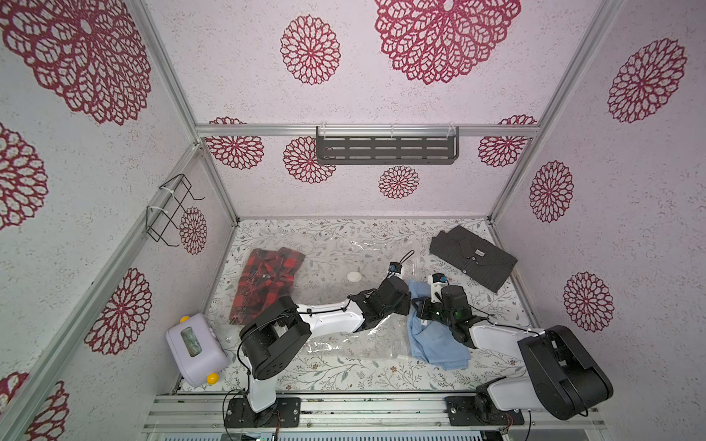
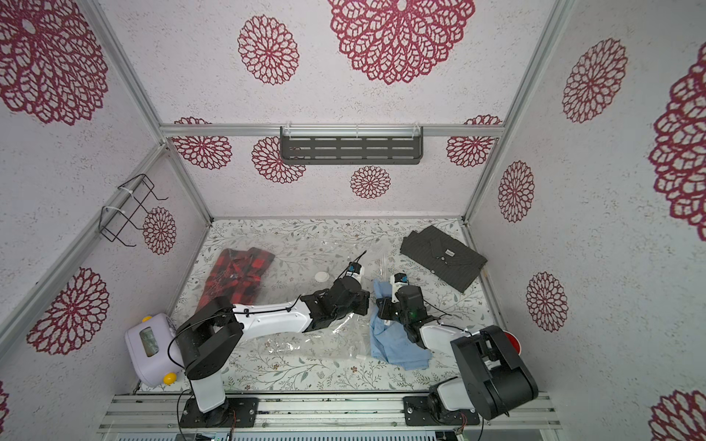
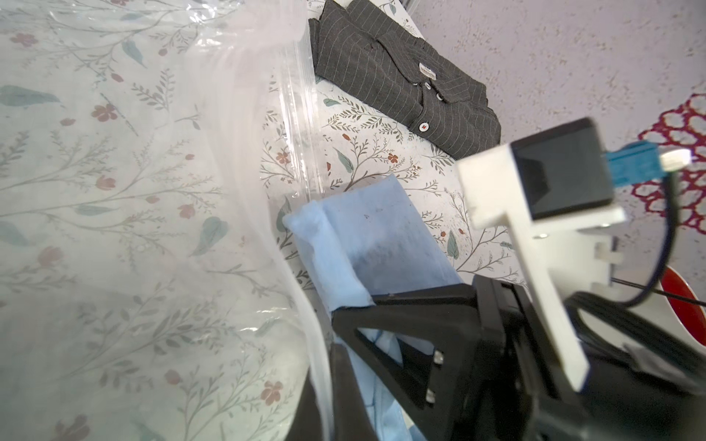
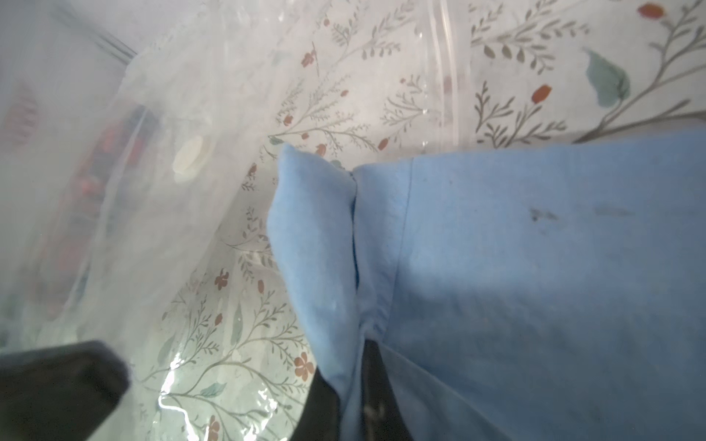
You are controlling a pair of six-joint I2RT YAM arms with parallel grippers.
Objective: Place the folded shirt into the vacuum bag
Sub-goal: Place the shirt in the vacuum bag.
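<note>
Both top views: right gripper (image 1: 420, 311) clamped on the blue folded shirt (image 1: 435, 343). The shirt trails from those fingers back toward the robot's base, long axis alongside the zip edge of the vacuum bag (image 1: 332, 263). Left gripper (image 1: 405, 305) is just beside it, jaws together, seemingly pinching the bag's top lip; hard to confirm under the wrist. Red plaid shirt (image 1: 263, 282) is inside the bag, well past the left fingers.

Left wrist: lifted film close to the fingers, folded shirt (image 3: 366, 233) just outside the mouth.

Right wrist: cloth pinched at the fingers, bag opening and valve (image 4: 189, 154) beyond, toward the left arm.

Next move is probably the right gripper letting go of the shirt.
</note>
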